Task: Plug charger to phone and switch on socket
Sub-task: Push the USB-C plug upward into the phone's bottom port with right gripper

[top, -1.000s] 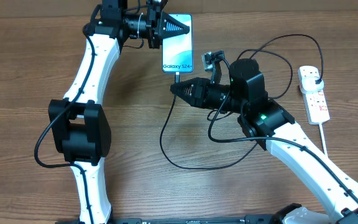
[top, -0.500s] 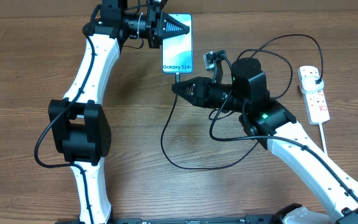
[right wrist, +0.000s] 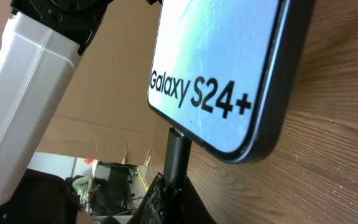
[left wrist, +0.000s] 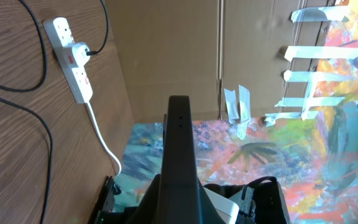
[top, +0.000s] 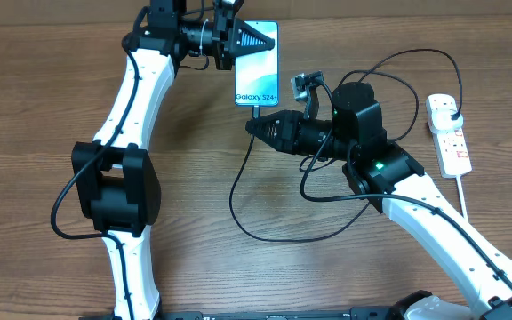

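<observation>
Wooden table point(top: 185, 258) with visible grain fills the overhead view, and both arms reach in from the near edge. By the far edge, about midway along it, the phone point(top: 256, 78) is held up above the table with its screen lit pale blue; the white strip reading "Galaxy S24+" is at its near end. The left gripper point(top: 265, 40) is over the far end of the screen, fingers closed on the phone. From the left wrist the phone shows as a single black bar.

At the phone's near end, the charger point(right wrist: 178, 152) has its connector seated in the port. The right gripper point(top: 251, 127) is just beside that end, pointing towards the left edge. Its fingers are closed, and from the right wrist the connector's black stem runs straight down into them, so they pinch the charger just behind the tip.

From there the black cable swings towards the near edge in a wide loop, passes under the right arm and arcs back to the socket point(top: 452, 142). This white strip lies near the right edge, well apart from the phone, with the white plug in its middle outlet and its white cord trailing towards the near edge
</observation>
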Robot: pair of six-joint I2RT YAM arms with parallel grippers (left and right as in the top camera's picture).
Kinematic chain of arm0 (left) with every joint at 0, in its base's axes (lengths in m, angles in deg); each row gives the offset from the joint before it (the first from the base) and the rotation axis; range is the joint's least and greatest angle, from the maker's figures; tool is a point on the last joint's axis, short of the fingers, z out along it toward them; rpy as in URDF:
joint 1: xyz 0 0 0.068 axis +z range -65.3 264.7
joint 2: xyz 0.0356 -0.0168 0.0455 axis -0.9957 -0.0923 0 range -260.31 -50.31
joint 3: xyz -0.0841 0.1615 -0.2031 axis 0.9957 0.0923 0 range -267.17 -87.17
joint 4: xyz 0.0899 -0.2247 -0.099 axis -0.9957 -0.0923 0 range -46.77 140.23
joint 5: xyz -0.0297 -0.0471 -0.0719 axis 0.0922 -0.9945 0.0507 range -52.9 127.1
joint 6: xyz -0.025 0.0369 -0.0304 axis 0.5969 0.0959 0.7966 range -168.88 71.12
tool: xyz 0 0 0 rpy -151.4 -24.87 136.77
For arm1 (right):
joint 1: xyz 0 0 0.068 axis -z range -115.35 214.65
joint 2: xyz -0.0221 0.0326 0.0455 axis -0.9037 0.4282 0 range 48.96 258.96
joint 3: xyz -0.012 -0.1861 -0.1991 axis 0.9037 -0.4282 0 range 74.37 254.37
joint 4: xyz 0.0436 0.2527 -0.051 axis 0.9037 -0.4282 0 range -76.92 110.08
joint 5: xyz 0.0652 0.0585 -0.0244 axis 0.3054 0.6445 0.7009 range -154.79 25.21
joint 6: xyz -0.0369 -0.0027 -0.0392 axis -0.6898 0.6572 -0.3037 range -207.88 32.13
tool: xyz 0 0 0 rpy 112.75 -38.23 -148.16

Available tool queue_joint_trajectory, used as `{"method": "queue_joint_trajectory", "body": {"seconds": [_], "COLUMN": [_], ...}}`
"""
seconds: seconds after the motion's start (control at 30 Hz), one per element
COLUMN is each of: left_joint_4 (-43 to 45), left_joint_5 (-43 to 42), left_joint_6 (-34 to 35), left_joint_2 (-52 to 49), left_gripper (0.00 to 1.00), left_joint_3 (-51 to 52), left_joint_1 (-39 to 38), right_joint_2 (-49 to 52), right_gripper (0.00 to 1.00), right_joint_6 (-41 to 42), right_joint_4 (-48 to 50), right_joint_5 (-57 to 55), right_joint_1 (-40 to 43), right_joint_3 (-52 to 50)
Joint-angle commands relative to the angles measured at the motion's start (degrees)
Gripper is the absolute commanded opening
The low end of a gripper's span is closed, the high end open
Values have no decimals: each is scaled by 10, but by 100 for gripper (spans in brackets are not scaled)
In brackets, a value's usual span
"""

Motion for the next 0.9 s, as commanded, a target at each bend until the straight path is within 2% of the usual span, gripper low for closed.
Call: {"method": "queue_joint_trajectory", "body": {"seconds": [0.0, 0.3, 0.5, 0.87], "left_joint_4": [-9, -15, -15, -14], "left_joint_5": [-31, -32, -32, -32], "left_joint_6": [6, 3, -32, -47], "left_joint_2": [2, 2, 2, 2], "left_gripper": [4, 4, 4, 4], "left_joint_3": [-9, -9, -9, -9], "left_joint_1": [-18, -18, -18, -18], "right_joint_2": [0, 0, 0, 0], "right_gripper": [4, 4, 4, 4], "right_joint_6": [-4, -4, -4, -4], "right_joint_4": [11, 10, 10, 8], "right_joint_5": [-21, -20, -16, -11], "right_joint_1": [10, 16, 21, 27], "right_joint_3": [0, 0, 0, 0]}}
